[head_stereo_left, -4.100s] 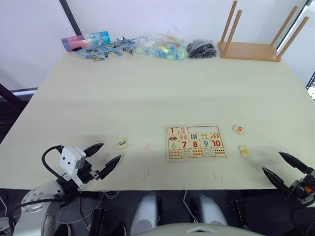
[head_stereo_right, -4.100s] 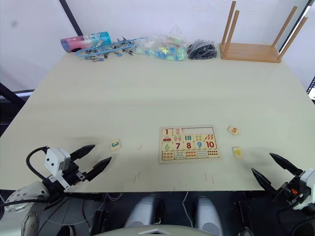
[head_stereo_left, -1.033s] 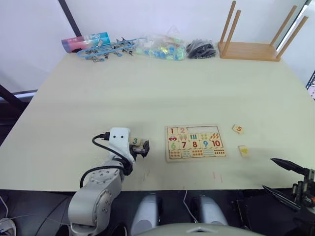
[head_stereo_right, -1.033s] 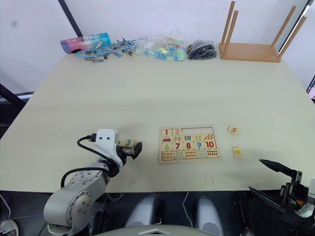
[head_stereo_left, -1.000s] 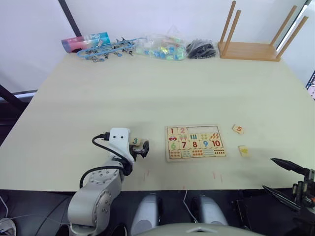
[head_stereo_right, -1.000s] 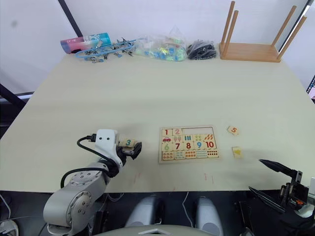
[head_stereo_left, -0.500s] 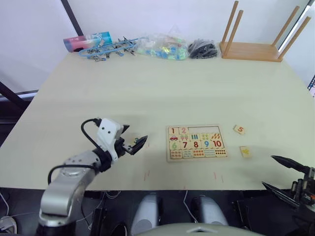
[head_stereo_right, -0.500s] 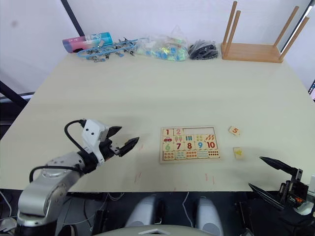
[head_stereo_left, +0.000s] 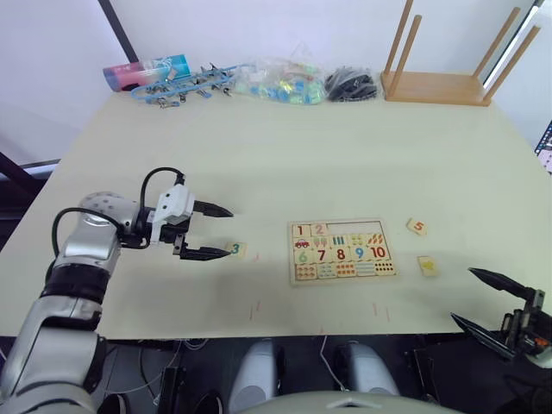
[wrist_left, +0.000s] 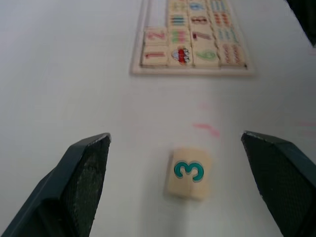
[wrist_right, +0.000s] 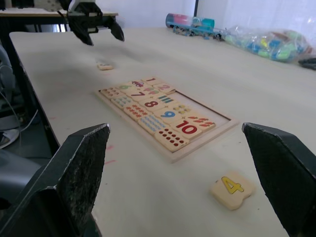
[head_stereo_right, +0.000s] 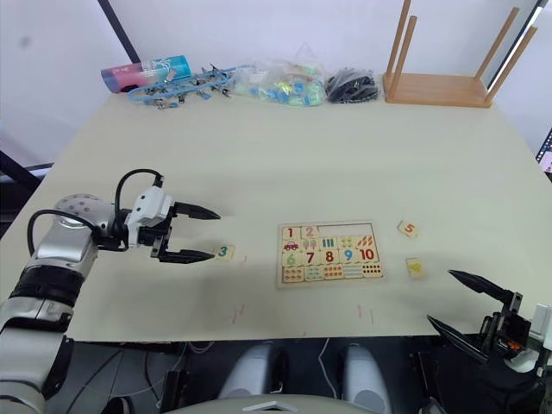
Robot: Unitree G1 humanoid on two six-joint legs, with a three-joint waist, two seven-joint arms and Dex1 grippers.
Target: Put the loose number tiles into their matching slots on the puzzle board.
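Tile 3 (head_stereo_left: 235,250): lies flat on the bench (head_stereo_left: 259,164), digit up, left of the board (head_stereo_left: 342,251) and well apart from it, just beside the near fingertip of the left hand.
Tiles 4 and 5: tile 5 (head_stereo_left: 418,228) and tile 4 (head_stereo_left: 427,265) lie flat on the bench just right of the board, tile 5 farther, tile 4 nearer.
Board: flat on the bench, tiles 1 and 2 sit at the left end of the top row; the slots (head_stereo_left: 354,228) to their right are open.
Left hand (head_stereo_left: 219,232): fingers wide apart, holding nothing; it hangs low over the bench with tile 3 in front of the gap in the left wrist view.
Right hand (head_stereo_left: 489,302): fingers apart, empty, at the near right edge of the bench, near tile 4.
Handling, my judgement: each tile looks a small, stiff, light piece of wood, not fragile; smooth faces may slip, and a light tile can skate away if one finger touches first.
Where to hold: on two opposite side edges, fingers closing evenly; the tile is thin, so the fingertips must come almost down to the bench.
Risk: a tilted tile may catch on the slot rim.
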